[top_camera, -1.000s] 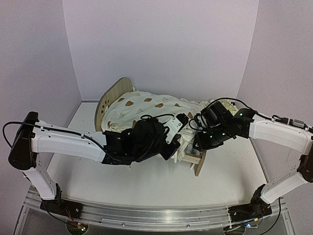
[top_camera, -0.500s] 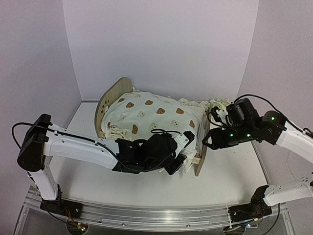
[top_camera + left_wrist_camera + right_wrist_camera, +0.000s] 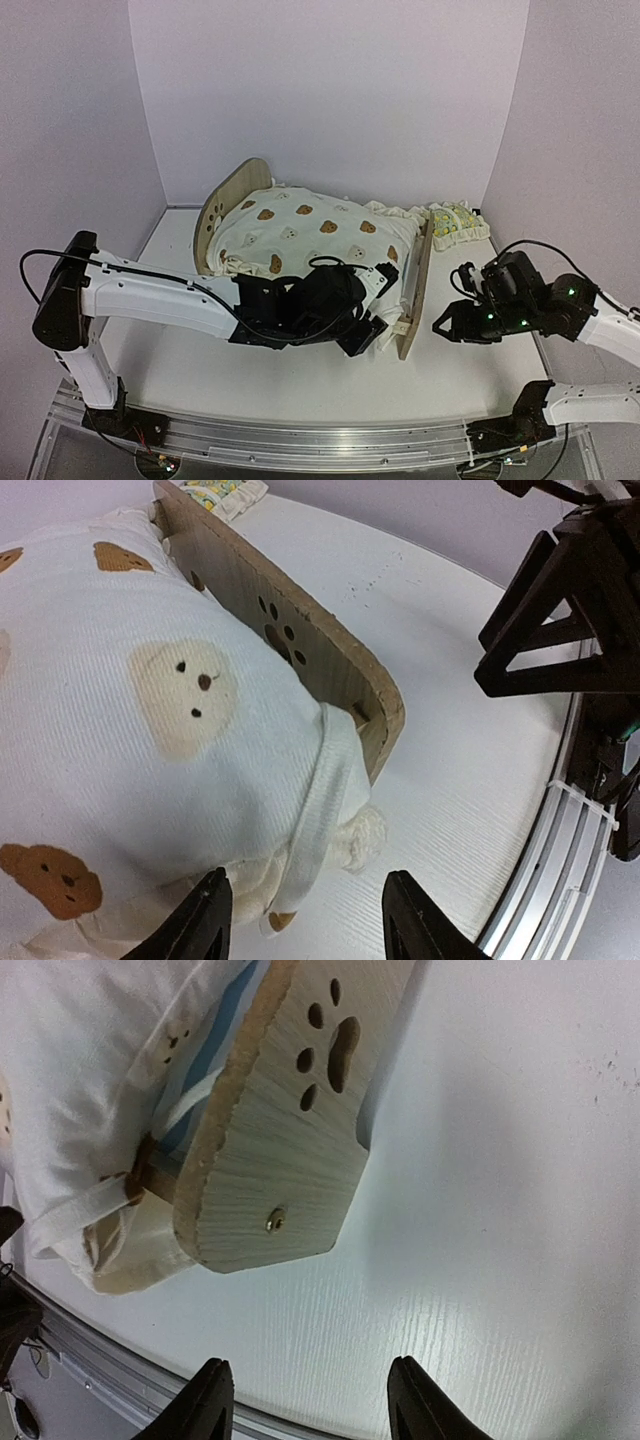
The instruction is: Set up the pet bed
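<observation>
The pet bed (image 3: 224, 206) stands on the white bench (image 3: 300, 385), around the middle and a little toward the back wall. One arched end board is at the left-back. The other end board (image 3: 414, 300) is at the right-front, and the top view shows it almost edge-on. This right-front board has a paw-print cut-out, which both wrist views show.

Inside the frame lies the cream cushion (image 3: 310, 222) with brown and pale bear faces. It fills the space between the two boards and swells upward. At the near right corner the cushion comes over the side of the frame, and a cloth band and a loose corner hang down beside the end board. The right wrist view shows a strip of the blue-and-white striped base (image 3: 214, 1052) between the cushion and the board.

The small lemon-print pillow (image 3: 458, 222) is not in the bed. It lies on the bench behind the right-front board, near the back right corner.

The left fingers (image 3: 206, 926) are spread partly apart just over the hanging corner of the cushion, and they grip nothing. The right fingers (image 3: 208, 1402) are also spread partly apart and hold nothing. They hang above bare bench to the right of the bed, near the end board but not touching it.
</observation>
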You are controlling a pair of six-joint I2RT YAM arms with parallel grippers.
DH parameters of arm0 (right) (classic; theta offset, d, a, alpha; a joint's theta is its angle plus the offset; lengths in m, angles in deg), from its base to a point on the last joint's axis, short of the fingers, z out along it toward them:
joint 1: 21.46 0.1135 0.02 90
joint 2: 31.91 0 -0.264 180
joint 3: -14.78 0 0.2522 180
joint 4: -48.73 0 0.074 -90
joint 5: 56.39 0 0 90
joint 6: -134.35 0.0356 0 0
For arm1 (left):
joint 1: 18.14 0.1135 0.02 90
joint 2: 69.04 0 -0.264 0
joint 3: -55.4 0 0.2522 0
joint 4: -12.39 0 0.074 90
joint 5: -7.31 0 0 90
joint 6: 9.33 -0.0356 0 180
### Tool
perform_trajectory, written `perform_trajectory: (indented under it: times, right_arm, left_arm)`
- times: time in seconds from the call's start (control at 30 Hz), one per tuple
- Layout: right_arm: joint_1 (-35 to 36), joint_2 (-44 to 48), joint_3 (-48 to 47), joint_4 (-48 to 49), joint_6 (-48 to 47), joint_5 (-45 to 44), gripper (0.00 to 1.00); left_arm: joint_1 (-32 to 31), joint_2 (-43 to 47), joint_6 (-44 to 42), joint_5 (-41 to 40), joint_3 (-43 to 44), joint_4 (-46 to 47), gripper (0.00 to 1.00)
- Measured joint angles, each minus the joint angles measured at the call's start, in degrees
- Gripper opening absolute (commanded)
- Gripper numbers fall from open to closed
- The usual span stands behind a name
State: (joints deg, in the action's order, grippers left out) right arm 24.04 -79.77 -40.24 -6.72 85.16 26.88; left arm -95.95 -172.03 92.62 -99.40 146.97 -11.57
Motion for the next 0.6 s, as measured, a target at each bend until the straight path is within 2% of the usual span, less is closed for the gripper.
perform_trajectory:
  times: [0.1, 0.23, 0.4, 0.6]
  right_arm:
    - [0.14, 0.89, 1.62, 0.18, 1.72, -1.70, 0.58]
    - [0.17, 1.03, 1.74, 0.93, 2.30, -4.16, 0.59]
    - [0.17, 1.31, 1.25, 1.61, 2.08, -6.68, 0.60]
    - [0.17, 4.09, 1.25, 1.64, 1.87, -7.57, 0.60]
  left_arm:
    - [-1.40, 0.79, 0.81, -0.19, -0.45, -2.36, 0.53]
    - [-6.27, 0.66, 1.21, -1.08, -0.68, -5.22, 0.53]
    - [-11.36, -2.71, 1.64, -1.75, -0.68, -4.48, 0.51]
    - [-10.20, -12.04, 2.27, -6.00, -0.55, -0.55, 0.49]
